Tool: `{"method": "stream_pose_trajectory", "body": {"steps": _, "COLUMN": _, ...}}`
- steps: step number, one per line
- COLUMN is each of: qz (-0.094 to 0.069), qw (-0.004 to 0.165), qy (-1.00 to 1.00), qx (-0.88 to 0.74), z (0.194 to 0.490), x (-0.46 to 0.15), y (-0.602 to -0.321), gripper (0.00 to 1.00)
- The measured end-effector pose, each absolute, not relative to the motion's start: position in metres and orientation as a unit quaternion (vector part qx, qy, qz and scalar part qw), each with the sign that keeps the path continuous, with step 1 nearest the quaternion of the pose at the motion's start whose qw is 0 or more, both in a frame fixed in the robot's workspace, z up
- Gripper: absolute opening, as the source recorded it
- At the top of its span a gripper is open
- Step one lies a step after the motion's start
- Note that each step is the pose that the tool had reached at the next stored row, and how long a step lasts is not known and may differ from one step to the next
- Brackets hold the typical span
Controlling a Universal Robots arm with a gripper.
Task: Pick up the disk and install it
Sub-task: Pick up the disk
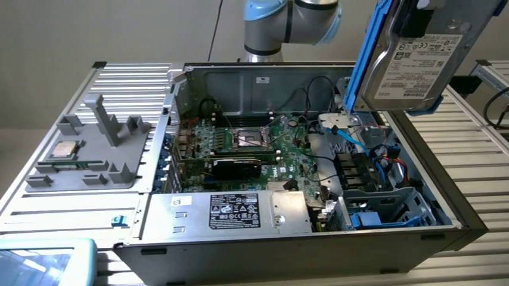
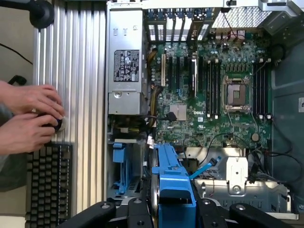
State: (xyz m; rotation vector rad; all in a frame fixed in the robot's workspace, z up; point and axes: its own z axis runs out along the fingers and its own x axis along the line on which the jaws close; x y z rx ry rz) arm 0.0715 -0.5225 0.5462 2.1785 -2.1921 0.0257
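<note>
Overhead, the disk (image 1: 409, 65) hangs well above the open case (image 1: 445, 196). It is tilted nearly on edge over the case's far corner on the exterior view's right, with free air between its lower edge and the cables below. The tool (image 2: 173, 211) is clenched on it: in the wrist view, black fingers (image 2: 135, 213) press the blue carrier from either side. In the exterior view the disk's upper end is cut off by the frame.

The disk is a flat grey-silver slab with a white printed label, framed in glossy bright blue plastic. The case is a sheet-metal box lying on its side, and its green board (image 1: 263, 143) is lined with slots around a square socket. A silver box (image 1: 238, 211) with a black label sits along the near wall. Beside it, toward the exterior view's right, a blue plastic bay (image 1: 382, 208) stands open upward. Black and blue cables cross between the bay and the board, and what lies under them is hard to make out.

The table (image 1: 477, 155) is ribbed aluminium. A person's hands (image 2: 33, 97) rest on it near a black keyboard (image 2: 47, 180), closed around something small and dark that cannot be identified.
</note>
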Motion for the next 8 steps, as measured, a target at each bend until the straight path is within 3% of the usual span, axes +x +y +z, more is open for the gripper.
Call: {"method": "stream_pose_trajectory", "body": {"steps": 8, "qz": 0.008, "qw": 0.026, "qy": -0.71, "qx": 0.704, "z": 0.546, "x": 0.084, "y": -0.529, "gripper": 0.37}}
